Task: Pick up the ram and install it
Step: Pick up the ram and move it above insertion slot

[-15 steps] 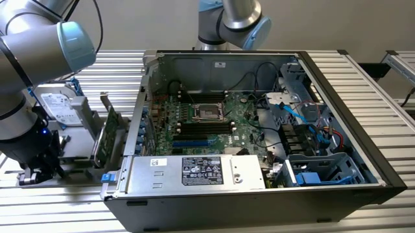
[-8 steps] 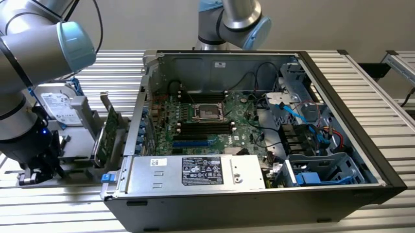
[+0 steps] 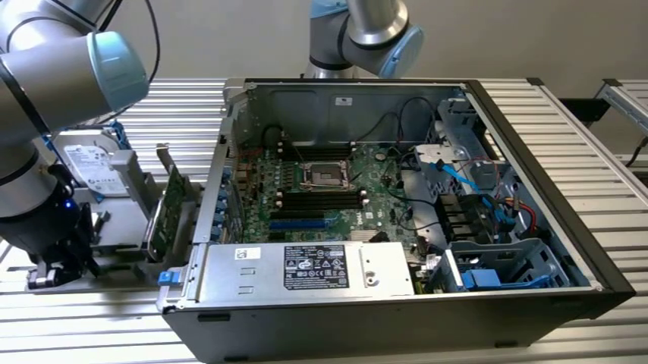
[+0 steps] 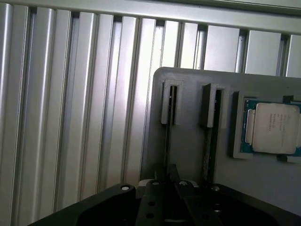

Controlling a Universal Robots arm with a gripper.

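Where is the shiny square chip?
In the wrist view, the chip lies flat in a pocket of the grey holder, beside its two narrow slots.

— Where is the arm [image 3: 71, 68]?
— At the exterior view's left. Its big grey joints fold over, and the wrist [image 3: 30, 201] points straight down.
— And the gripper [image 3: 59, 265]?
— It hangs low under the wrist, black and aimed downward.
— Its fingers [image 4: 159, 178]?
— Close together, one on each side of the ram [image 4: 167, 141], pinching its thin edge.
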